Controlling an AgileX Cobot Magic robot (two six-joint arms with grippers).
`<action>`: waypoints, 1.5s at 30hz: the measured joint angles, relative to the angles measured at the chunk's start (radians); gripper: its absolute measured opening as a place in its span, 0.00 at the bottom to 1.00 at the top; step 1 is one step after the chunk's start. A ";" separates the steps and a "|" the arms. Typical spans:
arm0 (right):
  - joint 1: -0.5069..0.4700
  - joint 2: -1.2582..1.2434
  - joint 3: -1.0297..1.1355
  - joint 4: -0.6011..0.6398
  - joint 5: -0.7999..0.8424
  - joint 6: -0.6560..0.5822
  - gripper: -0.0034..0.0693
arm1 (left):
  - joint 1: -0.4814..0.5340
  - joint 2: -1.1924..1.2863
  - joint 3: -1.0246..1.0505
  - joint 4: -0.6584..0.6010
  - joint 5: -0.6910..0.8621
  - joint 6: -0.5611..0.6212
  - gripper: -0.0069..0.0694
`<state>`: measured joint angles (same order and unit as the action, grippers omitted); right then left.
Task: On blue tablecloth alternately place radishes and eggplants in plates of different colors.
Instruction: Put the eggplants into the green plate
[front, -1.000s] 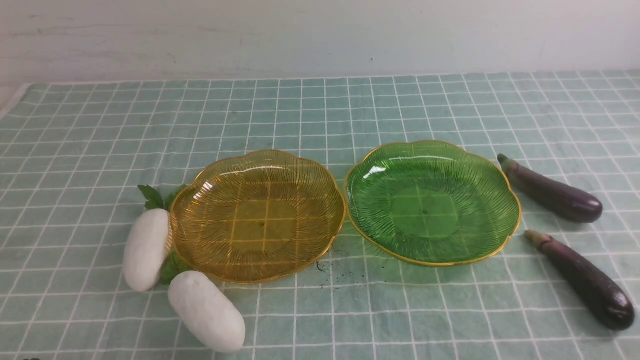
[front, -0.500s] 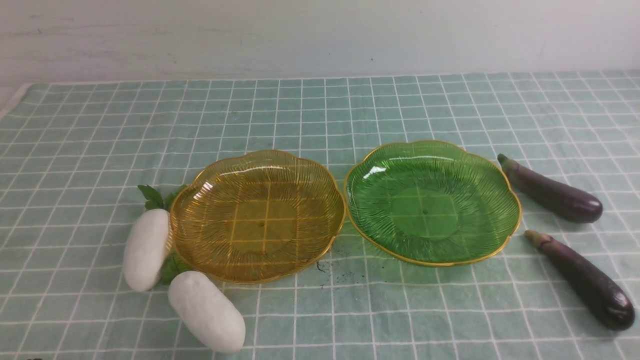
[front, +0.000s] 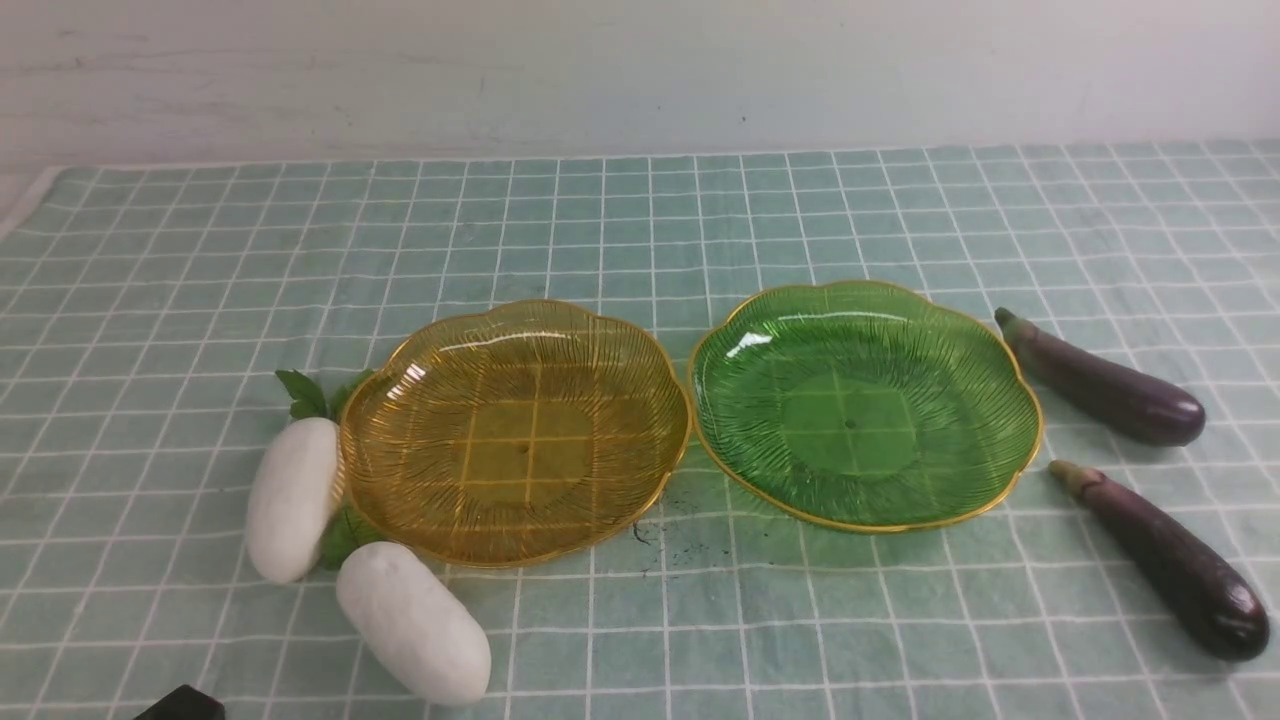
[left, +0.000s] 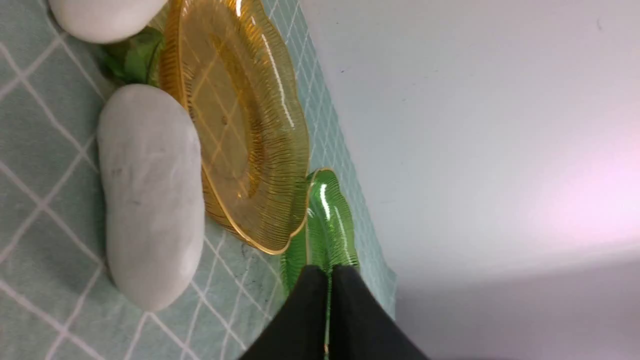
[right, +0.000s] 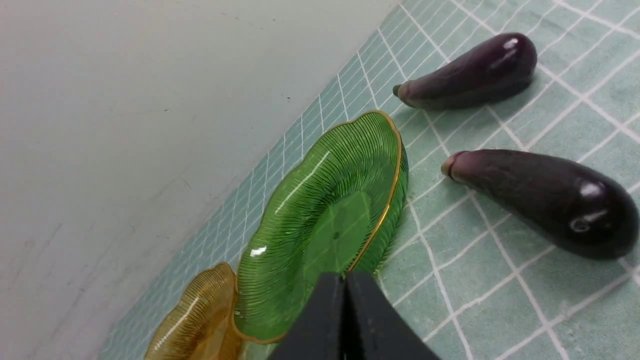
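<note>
On the blue tablecloth (front: 640, 220) an amber plate (front: 515, 335) and a green plate (front: 865, 310) sit side by side, both empty. Two white radishes lie left of the amber plate: one (front: 292, 498) against its rim, one (front: 412, 622) nearer the front. Two purple eggplants lie right of the green plate, one farther (front: 1105, 385), one nearer (front: 1170, 560). My left gripper (left: 330, 272) is shut and empty, near the front radish (left: 150, 195); its dark tip (front: 185, 705) shows at the front edge. My right gripper (right: 345, 277) is shut and empty, near the green plate (right: 325, 165) and the eggplants (right: 545, 200).
A pale wall (front: 640, 70) rises behind the table. The cloth's left edge (front: 25, 200) shows at the far left. Small dark specks (front: 665, 535) mark the cloth between the two plates.
The left gripper's dark tip has come into the front view at the bottom left. Plates, radishes and eggplants have not moved.
</note>
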<state>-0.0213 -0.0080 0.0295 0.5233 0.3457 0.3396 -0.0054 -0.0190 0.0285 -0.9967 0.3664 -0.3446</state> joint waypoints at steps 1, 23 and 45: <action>0.000 0.000 0.000 0.009 -0.007 -0.002 0.03 | 0.000 0.000 0.000 -0.058 -0.002 0.033 0.08; 0.002 0.819 -0.582 -0.432 0.447 -0.324 0.03 | 0.000 0.182 -0.140 -0.244 0.110 0.702 0.08; 0.002 1.575 -0.857 -0.552 0.329 -0.426 0.83 | 0.000 0.234 -0.140 -0.243 0.124 0.827 0.08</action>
<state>-0.0194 1.5674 -0.8280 -0.0283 0.6742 -0.0867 -0.0054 0.2150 -0.1117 -1.2397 0.4902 0.4824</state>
